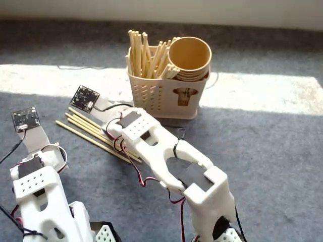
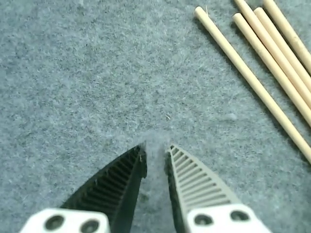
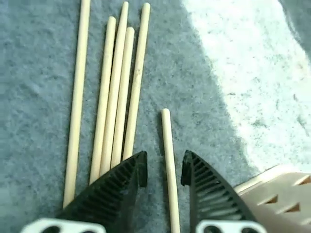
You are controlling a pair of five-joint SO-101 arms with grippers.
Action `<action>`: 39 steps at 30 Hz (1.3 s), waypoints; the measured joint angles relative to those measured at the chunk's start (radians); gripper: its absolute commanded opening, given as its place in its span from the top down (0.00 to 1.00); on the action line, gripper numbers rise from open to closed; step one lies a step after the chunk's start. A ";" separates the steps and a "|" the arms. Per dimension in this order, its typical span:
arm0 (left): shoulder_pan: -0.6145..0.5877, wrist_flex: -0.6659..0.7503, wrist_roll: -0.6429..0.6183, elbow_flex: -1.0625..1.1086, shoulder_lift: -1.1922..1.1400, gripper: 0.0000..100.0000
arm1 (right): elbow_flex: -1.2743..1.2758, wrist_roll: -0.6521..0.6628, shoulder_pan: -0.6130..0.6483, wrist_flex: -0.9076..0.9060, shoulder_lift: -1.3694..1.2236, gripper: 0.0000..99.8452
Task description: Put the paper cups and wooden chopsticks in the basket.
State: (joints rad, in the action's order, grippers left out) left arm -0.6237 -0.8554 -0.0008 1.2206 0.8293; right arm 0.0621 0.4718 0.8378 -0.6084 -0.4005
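A cream basket [image 1: 166, 98] stands on the grey carpet, holding a stack of paper cups [image 1: 190, 55] and several upright wooden chopsticks [image 1: 146, 55]. More chopsticks [image 1: 88, 130] lie loose on the carpet to the left of the basket. My right gripper [image 3: 164, 167] is open and low over them, its jaws straddling a single chopstick [image 3: 167, 155] that lies apart from the bundle [image 3: 116, 97]. My left gripper [image 2: 156, 148] hangs over bare carpet, narrowly open with nothing in it, and the ends of the chopsticks [image 2: 272, 63] lie off to its side.
A corner of the basket [image 3: 277, 194] sits close beside the right gripper. The left arm [image 1: 38, 176] is at the near left and the right arm [image 1: 166, 156] stretches across the middle. A sunlit band [image 1: 262, 93] crosses the carpet behind.
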 measured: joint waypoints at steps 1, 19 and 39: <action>0.000 0.000 0.000 0.000 0.000 0.93 | -0.031 0.000 0.000 -0.025 -0.026 0.87; 0.000 0.000 0.000 0.000 0.000 0.93 | -0.175 0.003 -0.032 -0.092 -0.196 1.00; 0.000 0.037 0.000 0.003 0.000 0.93 | -0.216 0.003 -0.041 -0.423 0.048 1.00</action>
State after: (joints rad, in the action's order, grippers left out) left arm -0.6237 -0.8186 -0.0008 1.2236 0.8293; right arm -0.1542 0.4749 0.7963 -1.0319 -0.3529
